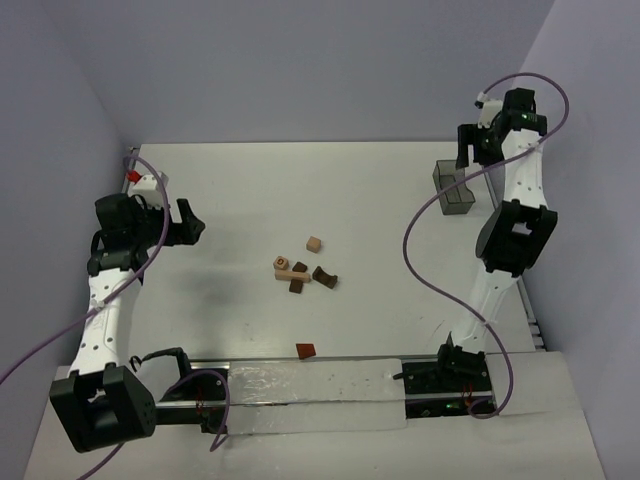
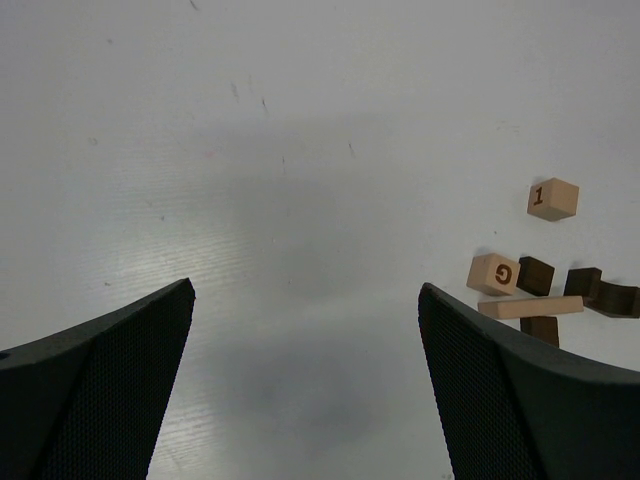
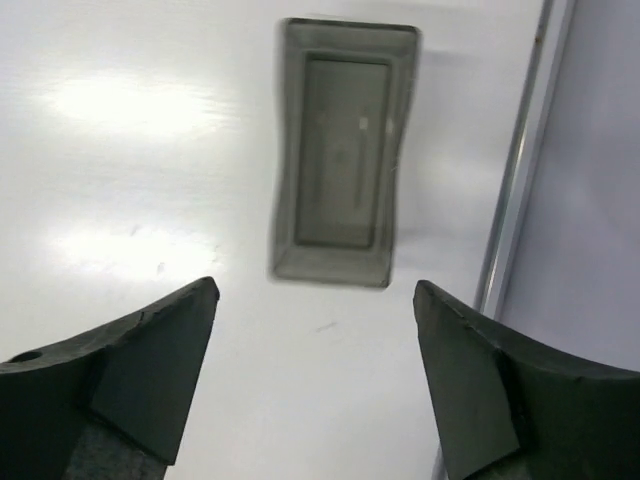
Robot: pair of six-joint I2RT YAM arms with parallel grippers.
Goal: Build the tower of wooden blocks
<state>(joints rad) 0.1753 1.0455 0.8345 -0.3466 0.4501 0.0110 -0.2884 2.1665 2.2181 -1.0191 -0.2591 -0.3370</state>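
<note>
Fingers of the left gripper stand spread wide, with only bare white table in the gap between them. Nothing is pinched or touched.

Outside that gap, off past the gripper's right-hand finger and ahead of its tip, the wood blocks lie loose on the table in a small cluster, not stacked into a tower. Farthest ahead of the jaws sits a tan cube marked 1, alone and apart from the rest. Nearer the finger is a tan cube marked G, with a dark brown block touching its side. A tan plank lies flat just beside the G cube, another dark brown piece showing at its near edge. A dark arch-shaped block rests at the plank's far end. In the top view a reddish-brown block lies by itself, well apart from the cluster, toward the arms' bases.

At the far right corner the right gripper points down with its jaws spread apart and nothing between them. A grey translucent bin sits on the table just ahead of the fingertips, roughly in line with the gap and clear of both fingers.
</note>
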